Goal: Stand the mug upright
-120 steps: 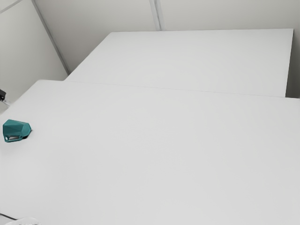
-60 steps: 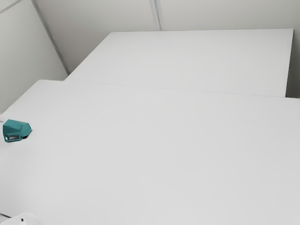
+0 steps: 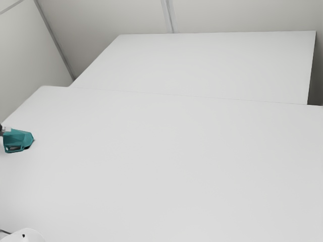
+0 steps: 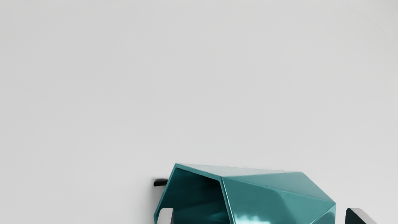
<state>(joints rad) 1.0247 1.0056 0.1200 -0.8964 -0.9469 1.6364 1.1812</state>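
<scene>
1. Mug [image 3: 19,138]: teal, faceted, on its side on the desk [image 3: 166,161], so not upright. Mouth toward the exterior view's left, narrower base end toward the exterior view's right. Handle is on the side nearer that camera, low down by the desk.
2. Fingers [image 3: 6,129]: right at the mug's mouth end in the exterior view, partly cut off by the view's edge. Can't tell contact from there.
3. Wrist view: fingers [image 4: 166,216] are open, spread wide, with the mug between them lengthwise. One overlaps the mug's mouth as seen from the hand; can't tell if it touches the rim. The other is just past the base end, with a gap. No grip on the mug.
4. Small dark shape [image 4: 160,182] pokes out beside the mug's rim, close to the finger at the mouth. Can't tell what it is.
5. White rounded part [image 3: 25,236]: well apart from the mug, nearer the exterior camera, small dark spot on it, thin dark line [image 3: 5,232] next to it. Can't identify either.
6. Second white tabletop [image 3: 212,65]: beyond the mug's desk, pale wall panels [image 3: 111,15] behind it.
</scene>
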